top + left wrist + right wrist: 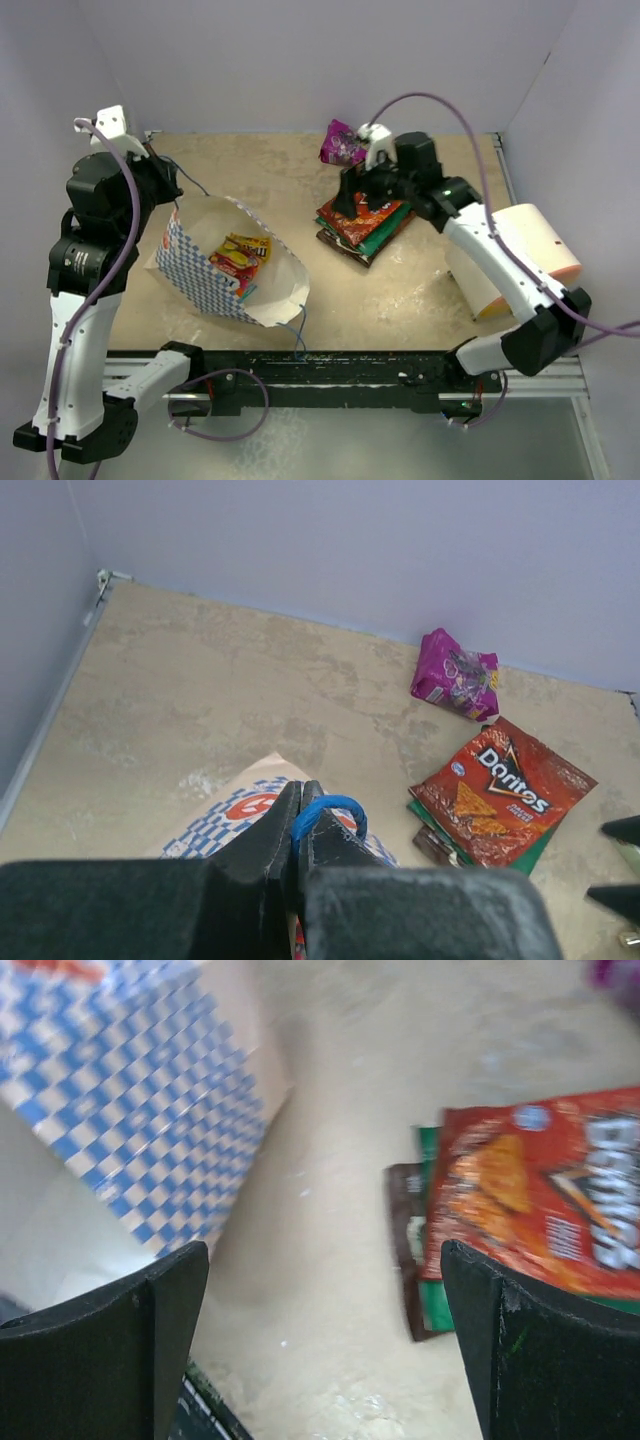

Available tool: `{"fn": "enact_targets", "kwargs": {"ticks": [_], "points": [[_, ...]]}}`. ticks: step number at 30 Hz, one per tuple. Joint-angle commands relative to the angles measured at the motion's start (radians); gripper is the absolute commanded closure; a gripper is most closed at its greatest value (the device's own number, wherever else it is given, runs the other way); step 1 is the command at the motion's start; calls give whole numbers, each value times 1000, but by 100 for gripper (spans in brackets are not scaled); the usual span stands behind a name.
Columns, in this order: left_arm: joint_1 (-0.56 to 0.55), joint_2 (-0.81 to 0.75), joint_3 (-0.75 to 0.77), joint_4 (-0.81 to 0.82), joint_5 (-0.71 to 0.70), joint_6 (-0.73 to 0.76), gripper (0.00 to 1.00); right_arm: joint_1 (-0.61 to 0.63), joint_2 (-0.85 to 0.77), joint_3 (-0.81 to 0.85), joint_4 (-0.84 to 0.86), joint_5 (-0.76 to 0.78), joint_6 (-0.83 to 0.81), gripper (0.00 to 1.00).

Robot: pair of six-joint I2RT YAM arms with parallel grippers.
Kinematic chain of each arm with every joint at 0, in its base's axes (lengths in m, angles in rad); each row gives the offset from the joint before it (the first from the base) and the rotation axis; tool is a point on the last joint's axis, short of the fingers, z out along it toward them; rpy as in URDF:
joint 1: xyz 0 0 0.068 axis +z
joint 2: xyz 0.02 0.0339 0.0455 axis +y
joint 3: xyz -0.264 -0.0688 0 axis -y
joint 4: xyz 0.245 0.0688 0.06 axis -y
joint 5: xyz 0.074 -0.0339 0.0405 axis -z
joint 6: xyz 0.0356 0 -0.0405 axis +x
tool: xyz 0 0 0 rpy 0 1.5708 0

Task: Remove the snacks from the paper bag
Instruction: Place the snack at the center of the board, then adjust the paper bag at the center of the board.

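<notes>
Packets, yellow and red, lie inside the bag, which rests on its side with its mouth gaping toward your right arm. The mouth is held up by your left gripper, which is clamped on the blue handle. The string is pinched between its fingers and the bag sits just below and ahead of them. That pull looks meant to keep the upper wall up so the other arm can reach in.

Your right gripper has its jaws spread wide and holds nothing. Under it and to its right sits the stack of snacks already out: the Doritos pouch on top, with a green packet and a brown packet showing at the edges. Piling them apart from the bag likely keeps the reach path free. The bag's checkered wall is off to this gripper's left. Beyond it, by the back wall, the purple packet lies alone. The cylinder is off to the right, beside the arm.
</notes>
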Motion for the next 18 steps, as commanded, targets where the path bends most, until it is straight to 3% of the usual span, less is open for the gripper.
{"fn": "enact_targets", "kwargs": {"ticks": [1,6,12,18], "points": [[0,6,55,197,29,154,100,171,27,-57,61,-110,-90,0],[0,34,106,191,96,223,100,193,31,-122,130,-115,-62,0],[0,-83,-1,70,355,-31,100,239,-3,-211,157,-88,-148,0],[0,-273,-151,-86,464,-264,100,310,-117,-339,284,-68,-298,1]]}}
